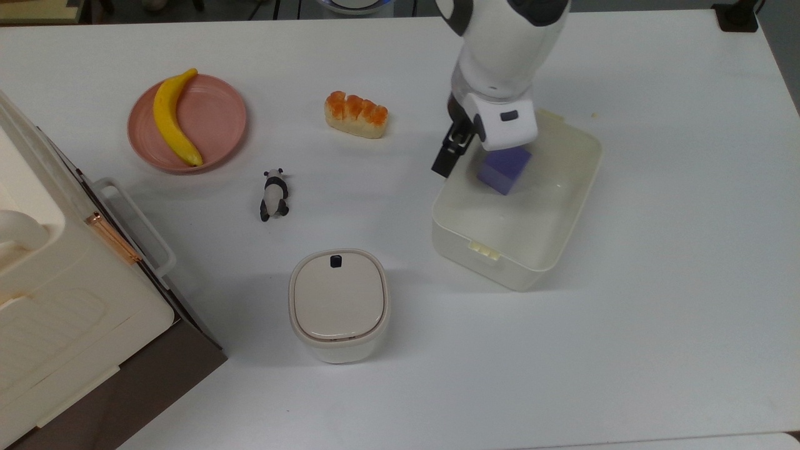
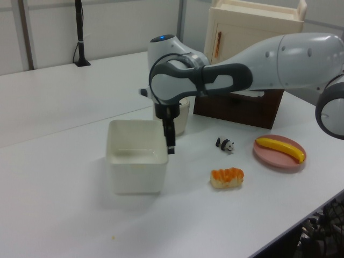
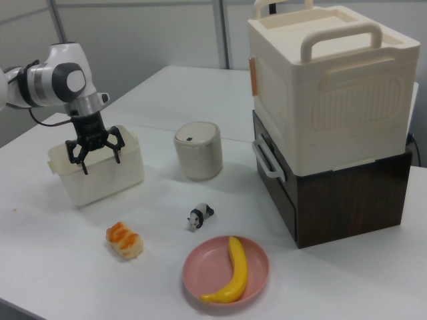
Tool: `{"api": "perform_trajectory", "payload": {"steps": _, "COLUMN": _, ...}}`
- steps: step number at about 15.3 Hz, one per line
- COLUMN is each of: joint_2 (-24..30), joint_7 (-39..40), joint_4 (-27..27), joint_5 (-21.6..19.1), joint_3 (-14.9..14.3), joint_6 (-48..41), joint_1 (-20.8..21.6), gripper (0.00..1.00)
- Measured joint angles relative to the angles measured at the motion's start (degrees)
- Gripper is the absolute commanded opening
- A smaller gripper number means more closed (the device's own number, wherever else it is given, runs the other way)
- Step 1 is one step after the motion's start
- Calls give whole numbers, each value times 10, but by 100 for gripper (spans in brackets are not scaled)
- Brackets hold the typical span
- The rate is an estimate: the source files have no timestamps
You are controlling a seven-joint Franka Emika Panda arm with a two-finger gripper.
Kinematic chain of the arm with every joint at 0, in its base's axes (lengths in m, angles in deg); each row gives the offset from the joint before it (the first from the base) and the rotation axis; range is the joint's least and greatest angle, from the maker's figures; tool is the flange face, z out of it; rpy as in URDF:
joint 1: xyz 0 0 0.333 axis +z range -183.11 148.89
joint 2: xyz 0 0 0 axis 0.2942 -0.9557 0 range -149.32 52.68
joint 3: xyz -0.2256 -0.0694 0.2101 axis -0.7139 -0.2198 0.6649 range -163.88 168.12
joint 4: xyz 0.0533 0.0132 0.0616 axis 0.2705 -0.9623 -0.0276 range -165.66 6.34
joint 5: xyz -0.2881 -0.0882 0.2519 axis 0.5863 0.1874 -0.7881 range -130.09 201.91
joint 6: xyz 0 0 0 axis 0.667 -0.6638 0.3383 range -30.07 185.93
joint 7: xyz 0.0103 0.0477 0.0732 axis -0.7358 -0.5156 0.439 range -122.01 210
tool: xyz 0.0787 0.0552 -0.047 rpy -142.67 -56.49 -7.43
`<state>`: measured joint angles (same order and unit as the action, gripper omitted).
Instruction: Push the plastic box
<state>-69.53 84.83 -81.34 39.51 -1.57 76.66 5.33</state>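
The plastic box (image 1: 525, 220) is a lidless cream tub at the top view's centre right, with a purple cube (image 1: 502, 167) inside it. It also appears in the left view (image 2: 134, 173) and in the right view (image 3: 107, 177). My gripper (image 1: 459, 153) is open at the box's long wall on the top view's left. One black finger (image 1: 445, 160) hangs outside that wall and touches or nearly touches it, while the hand covers the box's upper left corner. In the right view the gripper (image 3: 99, 157) is spread over the box's near rim. The left view has the outer finger (image 2: 170, 142) against the box's right wall.
A bread piece (image 1: 355, 114), a toy panda (image 1: 274, 194) and a pink plate (image 1: 219, 115) holding a banana (image 1: 172, 119) lie to the top view's left of the box. A small lidded container (image 1: 339, 303) stands in front. A big cream case (image 3: 327, 87) rests on a brown base.
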Motion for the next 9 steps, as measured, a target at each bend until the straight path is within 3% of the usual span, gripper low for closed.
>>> {"api": "perform_trajectory", "payload": {"steps": 9, "joint_2": -19, "joint_7": -65, "joint_4": 21, "joint_5": 0, "joint_3": -2, "joint_6": 49, "joint_1": 15, "gripper": 100}}
